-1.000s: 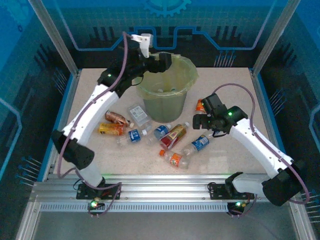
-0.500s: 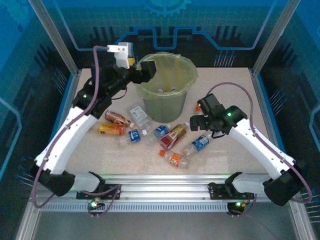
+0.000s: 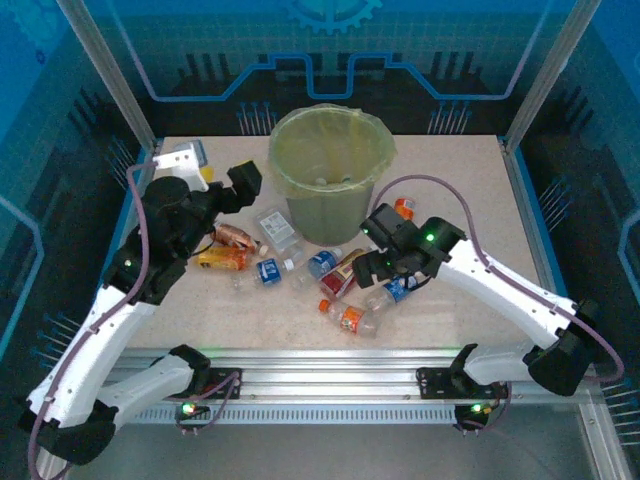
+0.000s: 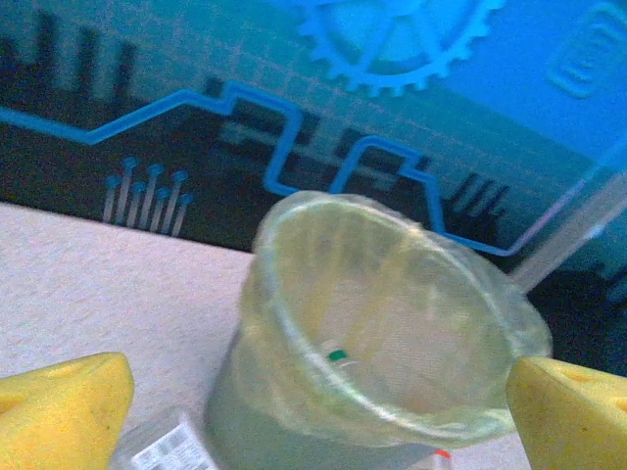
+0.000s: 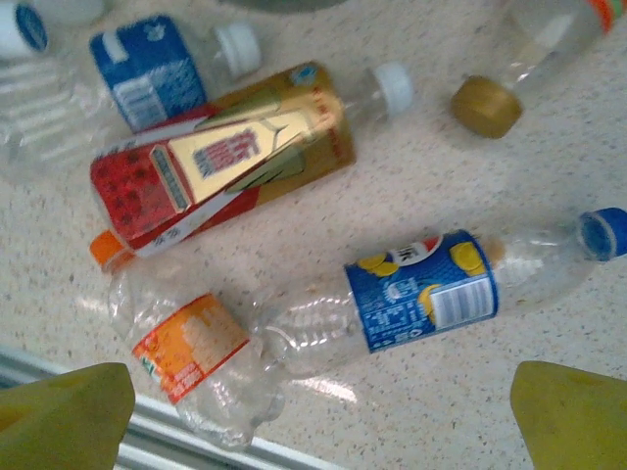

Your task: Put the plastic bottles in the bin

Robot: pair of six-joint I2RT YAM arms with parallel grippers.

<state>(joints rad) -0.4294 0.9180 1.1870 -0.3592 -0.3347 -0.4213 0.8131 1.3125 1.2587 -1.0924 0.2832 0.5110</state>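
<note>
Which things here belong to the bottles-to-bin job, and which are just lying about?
Job:
- bin, bag-lined
- plastic bottles lying on their sides in front of it, including the blue-label bottle, orange-label bottle and red-and-gold bottle

Not the job, all fixtures:
- table
- metal rail
- blue backdrop

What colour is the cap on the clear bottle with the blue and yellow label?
Blue screw cap, clearest in the right wrist view.

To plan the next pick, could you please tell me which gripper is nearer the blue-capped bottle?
Right. The right gripper hovers open well above the blue-capped bottle; the left gripper is well away, beside the bin's left side.
</note>
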